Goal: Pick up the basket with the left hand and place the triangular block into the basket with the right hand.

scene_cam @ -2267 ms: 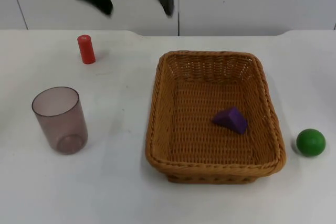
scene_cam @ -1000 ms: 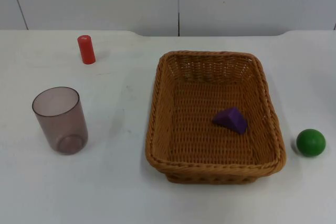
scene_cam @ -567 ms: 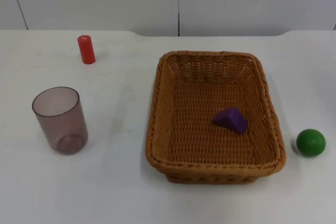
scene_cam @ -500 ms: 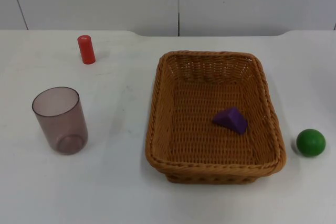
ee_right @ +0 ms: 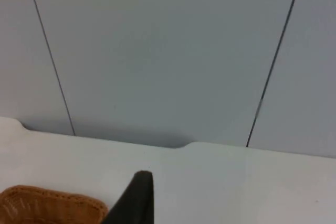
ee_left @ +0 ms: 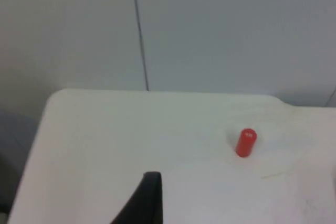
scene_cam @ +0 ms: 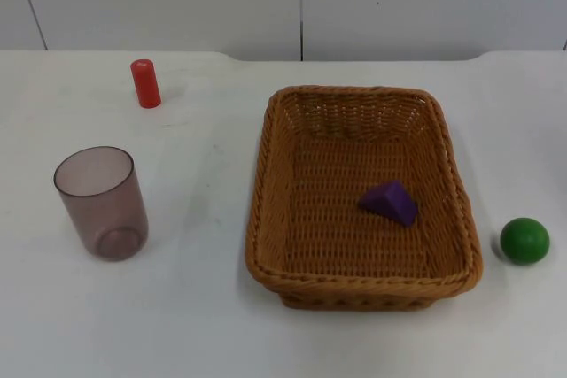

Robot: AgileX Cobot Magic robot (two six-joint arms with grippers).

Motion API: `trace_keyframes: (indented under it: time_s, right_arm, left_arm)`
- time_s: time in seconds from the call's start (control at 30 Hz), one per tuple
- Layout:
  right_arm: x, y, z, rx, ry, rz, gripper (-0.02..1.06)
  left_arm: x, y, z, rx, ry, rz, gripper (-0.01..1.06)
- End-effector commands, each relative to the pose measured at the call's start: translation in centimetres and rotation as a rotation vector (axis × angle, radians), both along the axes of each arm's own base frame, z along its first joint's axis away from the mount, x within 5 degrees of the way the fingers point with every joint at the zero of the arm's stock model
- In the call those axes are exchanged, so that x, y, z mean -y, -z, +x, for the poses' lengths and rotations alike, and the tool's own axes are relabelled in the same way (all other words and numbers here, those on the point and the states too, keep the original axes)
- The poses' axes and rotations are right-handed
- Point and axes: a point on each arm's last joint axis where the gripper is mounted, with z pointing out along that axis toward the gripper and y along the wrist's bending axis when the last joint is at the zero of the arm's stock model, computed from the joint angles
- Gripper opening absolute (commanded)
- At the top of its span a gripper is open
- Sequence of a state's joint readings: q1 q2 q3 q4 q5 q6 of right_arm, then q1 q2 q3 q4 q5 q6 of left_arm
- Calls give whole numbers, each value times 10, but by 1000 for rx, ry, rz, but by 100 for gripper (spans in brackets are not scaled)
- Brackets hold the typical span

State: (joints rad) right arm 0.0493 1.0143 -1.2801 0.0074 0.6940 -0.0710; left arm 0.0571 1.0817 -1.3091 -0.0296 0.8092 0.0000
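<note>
Item: wicker basket (scene_cam: 364, 198). It is set flat on the white table (scene_cam: 204, 307), right of centre in the top view, its rim free of any grip. A corner of its rim is also caught in the right wrist view (ee_right: 50, 203).

Item: purple triangular block (scene_cam: 390, 202). It is found inside the basket, lying on the woven floor toward the right wall, apart from the rim.

Item: left gripper (ee_left: 144, 198). One black fingertip is seen in the left wrist view, held over the far left part of the table, well apart from the basket. Whether the fingers are parted or closed cannot be told. Nothing is seen to be held.

Item: right gripper (ee_right: 135, 195). One black fingertip is seen in the right wrist view, held above the table near the grey wall (ee_right: 168, 51), beyond the basket's far corner. Its fingers' state cannot be told either. Nothing is seen to be held.

Other items: a red cylinder (scene_cam: 145, 83) is stood upright at the back left, also seen in the left wrist view (ee_left: 245, 142); a clear tinted cup (scene_cam: 100, 203) is stood at the left; a green ball (scene_cam: 524, 240) is placed just right of the basket.

Status: the block is already lodged in the basket, so the placing is judged done. The basket is not lifted at present. Both arms are judged to be moving clear of the work.
</note>
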Motion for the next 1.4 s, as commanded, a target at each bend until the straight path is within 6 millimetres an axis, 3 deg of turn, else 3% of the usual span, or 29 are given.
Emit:
trace_keyframes:
  time_s: [0.0,0.1,0.13,0.17,0.2,0.3,0.33,0.4,0.5,0.53,0.6,0.67,0.7,0.8,0.93,1.1,1.37]
  right_arm:
    - [1,-13,-29,51,0,-1,105]
    - [6,-28,-88,132,12,-25,105]
    - [7,-29,-96,146,12,-27,105]
    - [8,-33,-121,193,9,-49,105]
    - [8,-33,-121,193,9,-49,105]
    - [10,-37,-164,273,2,-63,105]
    - [10,-37,-164,273,2,-63,105]
    - [11,-37,-188,327,-2,-84,105]
    - [11,-33,-229,409,-19,-56,105]
    - [11,-33,-229,409,-19,-56,105]
    - [10,-27,-264,495,-47,-71,105]
    - [6,-20,-287,537,-51,-178,105]
    - [6,-20,-287,537,-51,-178,105]
    - [4,-9,-316,604,-66,-164,105]
    - [4,8,-338,589,-57,-217,105]
    - [3,17,-354,624,-66,-208,105]
    - [0,19,-358,636,-93,-194,105]
  left_arm:
    - [-2,-10,-20,36,-38,5,105]
    - [-4,-26,-60,109,-81,8,105]
    - [-2,-32,-75,143,-73,10,105]
    - [1,-40,-98,206,-49,11,105]
    - [1,-40,-98,206,-49,11,105]
    - [7,-55,-149,374,-6,43,105]
    - [7,-55,-149,374,-6,43,105]
    - [11,-61,-185,492,8,25,105]
    - [14,-58,-232,577,11,35,105]
    - [14,-58,-232,577,11,35,105]
    - [15,-53,-256,607,11,39,105]
    - [16,-49,-272,647,13,53,105]
    - [16,-49,-272,647,13,53,105]
    - [19,-42,-291,666,36,108,105]
    - [19,-36,-305,668,56,132,105]
    - [19,-28,-318,665,67,141,105]
    - [21,-12,-344,673,80,201,105]
